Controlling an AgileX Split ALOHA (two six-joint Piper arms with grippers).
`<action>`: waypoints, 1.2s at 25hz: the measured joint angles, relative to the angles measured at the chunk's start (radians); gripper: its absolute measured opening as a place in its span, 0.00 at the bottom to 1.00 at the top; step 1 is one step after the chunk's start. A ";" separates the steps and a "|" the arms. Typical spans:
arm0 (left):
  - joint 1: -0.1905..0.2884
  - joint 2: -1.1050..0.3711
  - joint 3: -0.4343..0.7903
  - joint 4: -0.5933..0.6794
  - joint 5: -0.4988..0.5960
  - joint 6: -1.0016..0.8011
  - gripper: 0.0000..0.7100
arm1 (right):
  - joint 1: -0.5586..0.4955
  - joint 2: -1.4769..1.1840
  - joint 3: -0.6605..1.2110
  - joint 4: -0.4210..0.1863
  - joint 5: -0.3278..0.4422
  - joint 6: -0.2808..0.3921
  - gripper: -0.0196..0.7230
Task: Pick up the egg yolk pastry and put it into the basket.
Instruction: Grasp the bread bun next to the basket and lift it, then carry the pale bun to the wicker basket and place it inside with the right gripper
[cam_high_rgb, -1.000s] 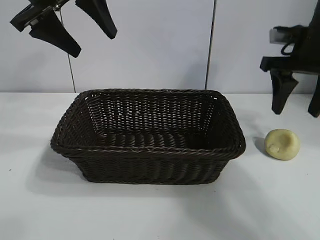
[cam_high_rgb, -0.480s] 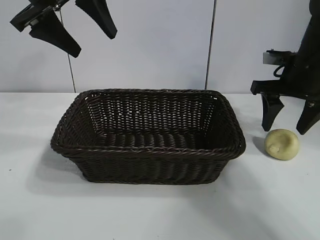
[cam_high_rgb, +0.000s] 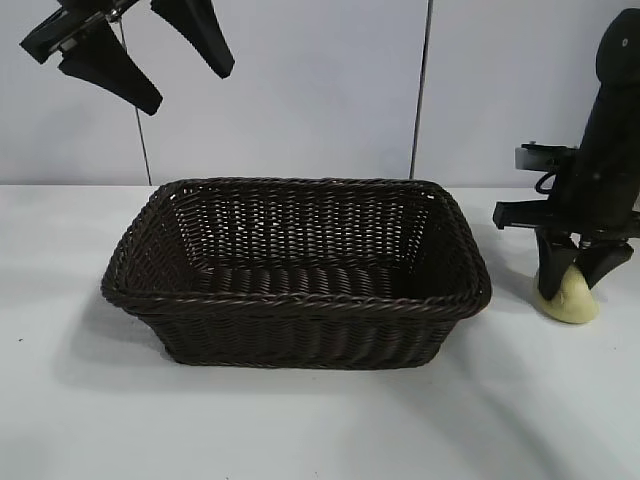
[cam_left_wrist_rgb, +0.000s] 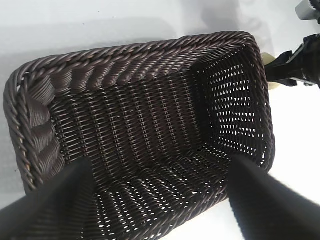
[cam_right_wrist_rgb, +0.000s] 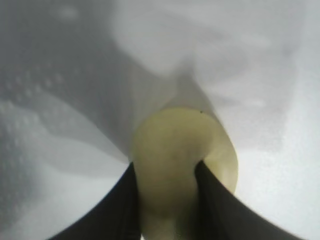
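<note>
2 arms, right tool pointing down, pinching egg yolk pastry, left tool raised, spread wide

**No readable text**

No words, labels, brand marks, numbers or signs can be read on the basket, on the egg yolk pastry, on the table or on either arm.
</note>
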 joint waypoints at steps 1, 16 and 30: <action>0.000 0.000 0.000 0.000 0.000 0.000 0.76 | 0.000 0.000 0.000 0.001 0.000 0.000 0.17; 0.000 0.000 0.000 0.000 0.004 0.000 0.76 | 0.000 -0.007 -0.251 0.002 0.283 -0.006 0.14; 0.000 0.000 0.000 0.000 0.008 0.000 0.76 | 0.000 -0.235 -0.289 0.009 0.312 -0.029 0.13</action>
